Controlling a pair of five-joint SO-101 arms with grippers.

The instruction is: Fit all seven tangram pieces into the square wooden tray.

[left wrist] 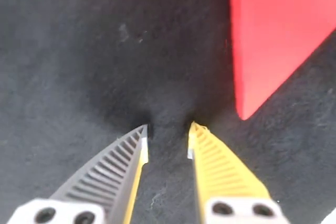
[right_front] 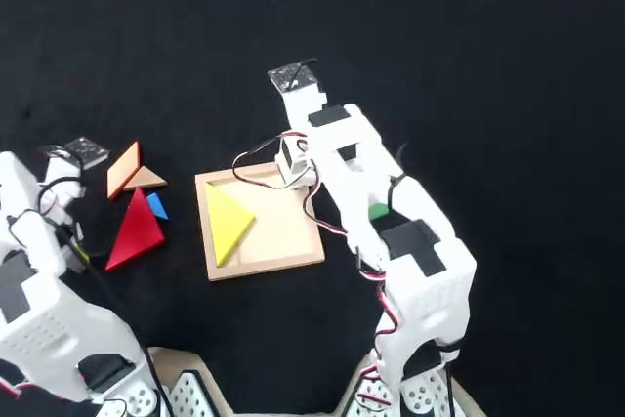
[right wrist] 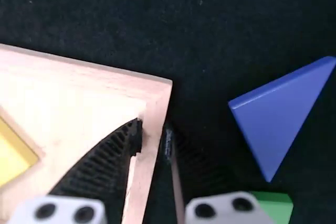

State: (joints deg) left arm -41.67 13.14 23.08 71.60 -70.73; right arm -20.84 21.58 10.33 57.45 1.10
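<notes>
Pale wooden tray (right wrist: 79, 98) has its corner wall pinched by the ribbed right claw (right wrist: 152, 136). The left claw (left wrist: 168, 132), slightly open and empty, rests on the fuzzy black surface (left wrist: 79, 51) beside a flat red triangle (left wrist: 268, 35).

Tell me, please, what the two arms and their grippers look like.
The left arm and right arm are blocky white plastic with black motors and thin cables, some red. The left gripper has ribbed fingers, one grey, one yellow; the right gripper has black ones. Mounts are white.
</notes>
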